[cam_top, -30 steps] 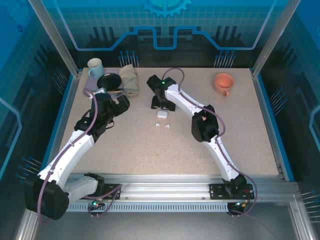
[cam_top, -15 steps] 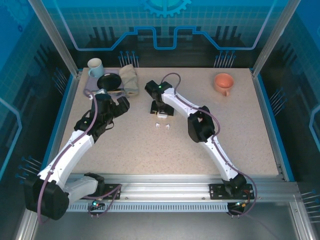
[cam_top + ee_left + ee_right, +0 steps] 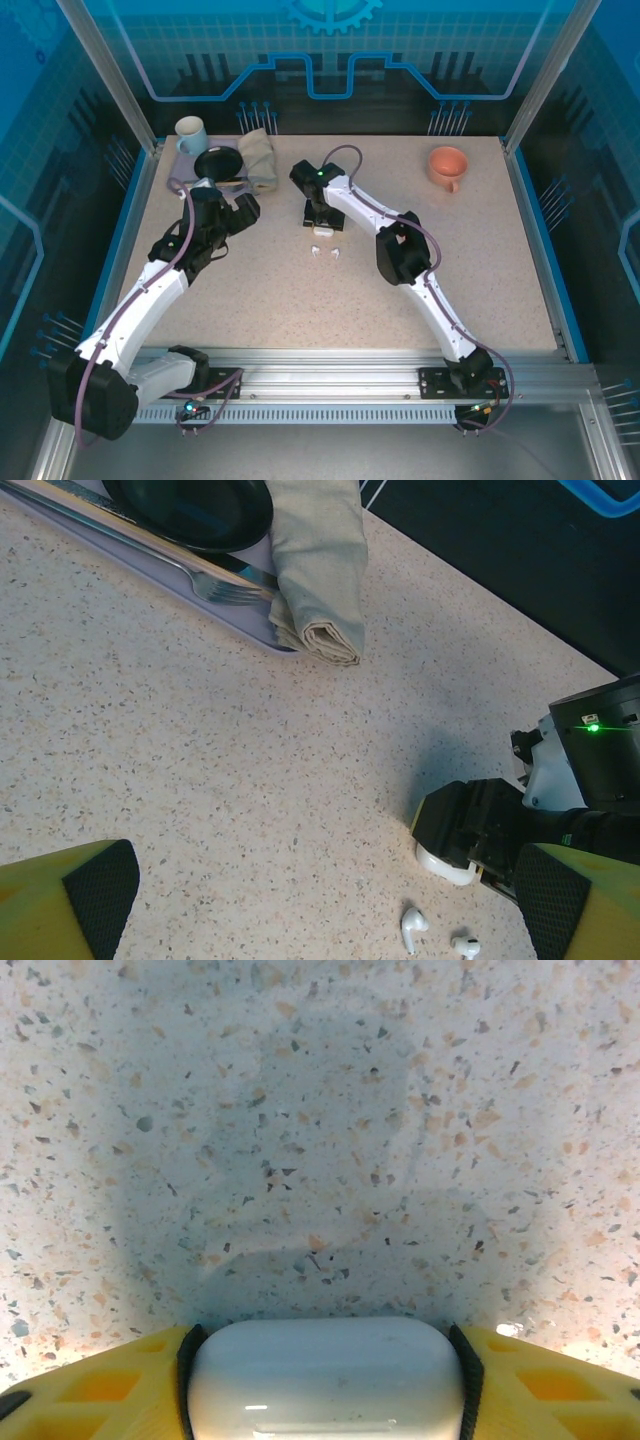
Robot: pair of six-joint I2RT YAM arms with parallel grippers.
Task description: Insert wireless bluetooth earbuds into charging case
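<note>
Right claw (image 3: 325, 1385) checking in: I've got the white charging case (image 3: 322, 1365) pinched, with the black pads (image 3: 187, 1380) snug against both of its ends. It's resting on the speckled table (image 3: 300, 1110), lid down as far as I can tell. The two white earbuds (image 3: 413, 928) are lying loose on the table just beside the case, on the side toward the arm bases. They're close to each other but not touching, and neither one is in the case yet. My left claw (image 3: 325, 890) is spread wide with nothing in it, hanging over bare tabletop off to the left. Past it there's a folded beige napkin (image 3: 318, 570) overlapping a lilac tray (image 3: 150, 575), which holds a black plate (image 3: 190, 505) and a fork (image 3: 215, 585).
</note>
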